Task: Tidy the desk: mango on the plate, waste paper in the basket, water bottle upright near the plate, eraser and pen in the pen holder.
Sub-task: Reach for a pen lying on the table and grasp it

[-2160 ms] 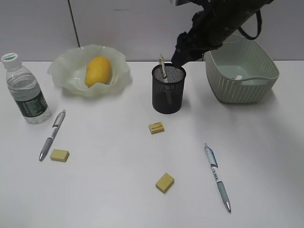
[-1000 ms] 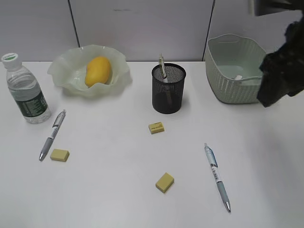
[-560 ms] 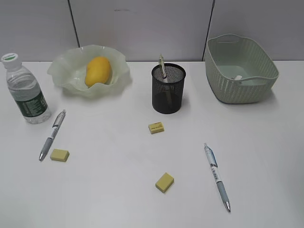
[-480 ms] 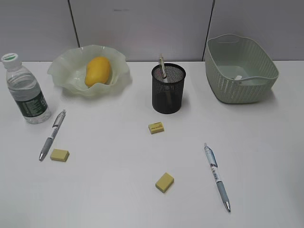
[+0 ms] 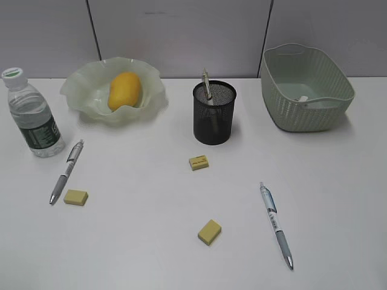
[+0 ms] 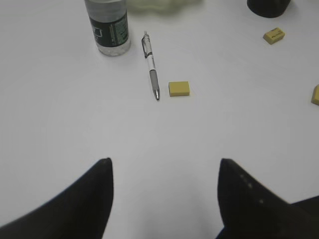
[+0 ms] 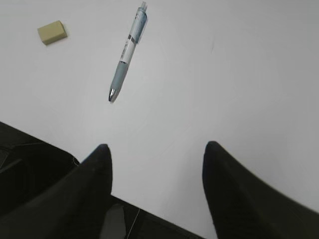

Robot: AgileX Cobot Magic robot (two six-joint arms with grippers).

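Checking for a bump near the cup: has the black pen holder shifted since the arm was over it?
No. The pen holder sits just as far left of the basket.

The counter (image 5: 151, 254) is smooth matt white. The plate (image 5: 81, 90) is translucent glossy plastic, the pen holder (image 5: 214, 121) black metal mesh, the basket (image 5: 302, 115) woven-textured matt plastic, the water bottle (image 5: 33, 121) clear plastic, the mango (image 5: 124, 90) smooth-skinned.

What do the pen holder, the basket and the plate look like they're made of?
Pen holder: black metal mesh, matte; the pen inside shows through its fine grid.
Basket: pale green moulded plastic, probably; the woven pattern is too regular for real wicker, and the rim is smooth.
Plate: translucent pale green, glass or plastic, glossy; the wavy rim lets light through. Which of the two, the look leaves open.
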